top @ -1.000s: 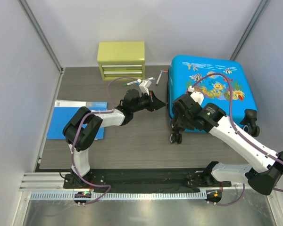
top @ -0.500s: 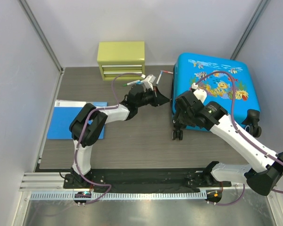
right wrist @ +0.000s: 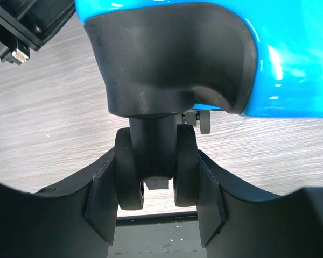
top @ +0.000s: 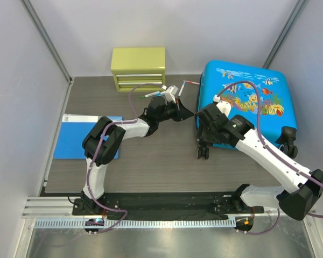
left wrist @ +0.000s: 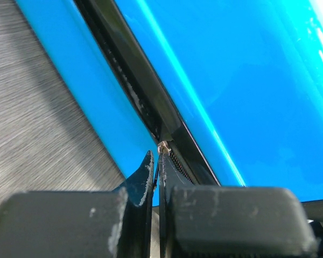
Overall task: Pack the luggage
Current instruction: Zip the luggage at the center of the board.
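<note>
The left jaws are pressed closed, their tips at the black zipper (left wrist: 135,92) running along the side of the luggage (top: 258,91). The right jaws clamp a black caster wheel (right wrist: 130,172) at its near-left corner. The luggage lies flat, printed shell up, on the right half of the bench (top: 151,156).

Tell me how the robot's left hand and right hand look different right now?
The left gripper is pinched fully shut, while the right gripper has its fingers apart with a wheel clamped between them. The left gripper's tips sit at the black zipper seam; the right gripper is down at a corner caster. Both are at the blue luggage.
</note>
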Robot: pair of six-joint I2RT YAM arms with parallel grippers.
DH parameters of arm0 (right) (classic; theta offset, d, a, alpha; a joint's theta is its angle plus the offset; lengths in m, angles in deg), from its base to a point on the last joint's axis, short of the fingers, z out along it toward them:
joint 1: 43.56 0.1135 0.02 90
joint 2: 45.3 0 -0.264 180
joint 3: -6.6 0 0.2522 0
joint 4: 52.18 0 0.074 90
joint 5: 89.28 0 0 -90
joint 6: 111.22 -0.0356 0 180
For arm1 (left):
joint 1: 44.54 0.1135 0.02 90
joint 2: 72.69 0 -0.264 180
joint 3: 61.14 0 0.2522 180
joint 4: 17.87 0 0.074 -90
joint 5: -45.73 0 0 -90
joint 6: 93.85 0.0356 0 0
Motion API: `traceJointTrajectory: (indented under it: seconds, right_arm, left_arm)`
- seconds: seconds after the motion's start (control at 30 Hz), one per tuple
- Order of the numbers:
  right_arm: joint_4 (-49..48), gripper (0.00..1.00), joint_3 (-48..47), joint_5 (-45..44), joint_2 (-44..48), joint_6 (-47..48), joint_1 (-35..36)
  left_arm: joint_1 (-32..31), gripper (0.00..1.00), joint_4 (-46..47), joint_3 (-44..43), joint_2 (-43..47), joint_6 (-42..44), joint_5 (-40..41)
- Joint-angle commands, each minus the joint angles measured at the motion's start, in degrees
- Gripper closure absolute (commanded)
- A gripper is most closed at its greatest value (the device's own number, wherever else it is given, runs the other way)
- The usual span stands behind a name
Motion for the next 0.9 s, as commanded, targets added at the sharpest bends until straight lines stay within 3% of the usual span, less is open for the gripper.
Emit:
traceJointTrajectory:
  seconds: [0.0, 0.33, 0.5, 0.53, 0.57, 0.67, 0.77, 0.87]
  right_arm:
    - [20.53, 0.99, -1.66, 13.35, 1.32, 3.12, 5.05]
    - [20.69, 0.99, 0.45, 15.38, 3.6, -1.89, 10.59]
    - [21.14, 0.96, -1.56, 13.45, 2.55, -1.54, 10.59]
    - [21.05, 0.9, -2.35, 13.01, 1.59, -1.37, 10.59]
    - [21.14, 0.68, -4.01, 11.71, 1.06, -1.02, 10.59]
    - [23.15, 0.4, -8.49, 8.11, -1.05, -1.36, 10.6]
    - [23.86, 0.27, -14.02, 5.29, -2.37, -1.81, 10.59]
    - [23.69, 0.16, -19.82, 0.63, -4.65, -0.23, 10.33]
  left_arm:
    - [9.06, 1.0, 6.49, -0.41, -0.35, 3.18, 25.82]
    - [9.15, 1.0, 5.53, -7.79, -4.3, 2.82, 28.01]
    - [9.33, 0.95, 3.6, -5.26, -1.15, 1.95, 26.09]
    - [9.68, 0.9, 2.98, -3.16, -0.01, 1.68, 25.91]
    - [9.85, 0.79, 1.76, -1.84, 1.22, 1.51, 25.91]
    - [10.82, 0.64, -2.45, 2.83, 6.23, 1.15, 24.94]
    - [11.7, 0.43, -7.8, 5.47, 11.15, 2.03, 23.09]
    - [11.79, 0.37, -15.44, 5.04, 15.29, 3.96, 21.61]
